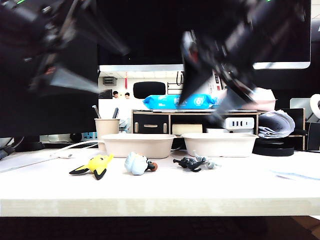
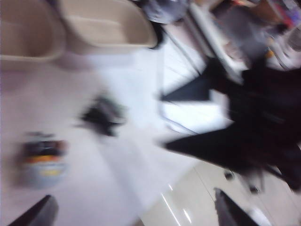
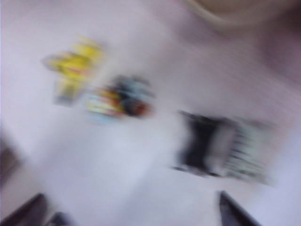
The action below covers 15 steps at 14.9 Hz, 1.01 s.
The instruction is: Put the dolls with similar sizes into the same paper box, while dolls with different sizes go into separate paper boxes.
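Dolls, yellow-and-black (image 1: pixel 94 165), pale blue (image 1: pixel 137 163) and dark grey (image 1: pixel 189 163), lie in a row in front of the boxes; left gripper (image 2: pixel 131 212) and right gripper (image 3: pixel 136 212) hover open above; crowding risks nudging neighbours.

Three dolls (image 1: pixel 137 163), two paper boxes (image 1: pixel 139 145), one pen cup (image 1: pixel 107 127) and two tools (image 1: pixel 60 60).

Little text can be read; the blue packet (image 1: pixel 180 101) on the far shelf carries white print in which a circled 6 can be made out.
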Motion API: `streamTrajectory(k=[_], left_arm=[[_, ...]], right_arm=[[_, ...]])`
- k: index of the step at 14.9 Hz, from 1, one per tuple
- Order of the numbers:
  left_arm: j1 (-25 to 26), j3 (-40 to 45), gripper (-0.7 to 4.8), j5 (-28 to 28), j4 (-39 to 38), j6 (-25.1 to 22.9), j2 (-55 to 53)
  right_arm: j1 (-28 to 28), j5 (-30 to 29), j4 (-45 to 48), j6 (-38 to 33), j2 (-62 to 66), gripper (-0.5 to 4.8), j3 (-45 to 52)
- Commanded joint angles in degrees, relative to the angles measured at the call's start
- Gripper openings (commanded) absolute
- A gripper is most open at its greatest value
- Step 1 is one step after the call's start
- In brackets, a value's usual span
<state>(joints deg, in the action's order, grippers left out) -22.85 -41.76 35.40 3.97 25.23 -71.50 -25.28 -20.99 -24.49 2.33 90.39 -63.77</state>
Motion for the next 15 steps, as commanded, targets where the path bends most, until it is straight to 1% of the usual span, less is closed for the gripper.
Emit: streamTrajectory(k=[1,2,3,4,5,6,8,9,10,11,13,15], left_arm=[[-6.3,-0.4,4.79,-1.9,5.0,0.2,-1.0],[-7.5,-0.5,4.79,-2.9,6.4,0.3,-1.4],[-7.5,-0.5,4.79,-3.1,6.4,0.3,-1.4],[-7.5,-0.5,4.79,-3.1,6.4,0.3,-1.4],[-7.5,-0.5,4.79,-3.1,6.4,0.3,-1.4],[-7.5,-0.5,4.79,-3.1,6.4,0.3,-1.4],[-7.5,-0.5,4.79,-3.3,6.0,0.1,-1.4],[-7.5,-0.5,4.79,-5.2,6.0,-1.6,-1.4],[-7.5,-0.5,4.79,-6.3,6.0,-4.5,-1.5],[-7.5,-0.5,4.79,-6.3,6.0,-5.8,-1.8],[-7.5,-0.4,4.79,-6.3,5.5,-5.7,-2.0],[-7.5,-0.4,4.79,-6.3,5.4,-5.8,-2.0]], right_arm=[[1.6,1.6,-2.0,4.0,4.2,4.45,-2.5],[1.9,4.5,-3.3,7.6,5.4,4.27,-4.3],[1.9,6.2,-3.1,10.3,5.5,4.00,-5.0],[1.9,8.7,-1.2,11.9,5.4,3.40,-5.2],[1.9,9.6,-0.7,11.9,5.5,3.28,-5.5],[1.9,10.8,-0.8,11.9,6.1,3.30,-5.9],[1.9,10.7,-0.9,11.6,8.0,4.36,-5.9],[1.9,10.5,-1.5,11.0,9.5,4.36,-5.9],[1.9,10.4,-2.6,10.9,10.8,4.30,-5.9],[1.9,10.4,-3.2,10.9,11.4,4.30,-5.8],[1.9,10.4,-3.3,11.0,13.3,4.30,-5.8],[1.9,10.4,0.0,11.2,14.6,4.18,-5.8]])
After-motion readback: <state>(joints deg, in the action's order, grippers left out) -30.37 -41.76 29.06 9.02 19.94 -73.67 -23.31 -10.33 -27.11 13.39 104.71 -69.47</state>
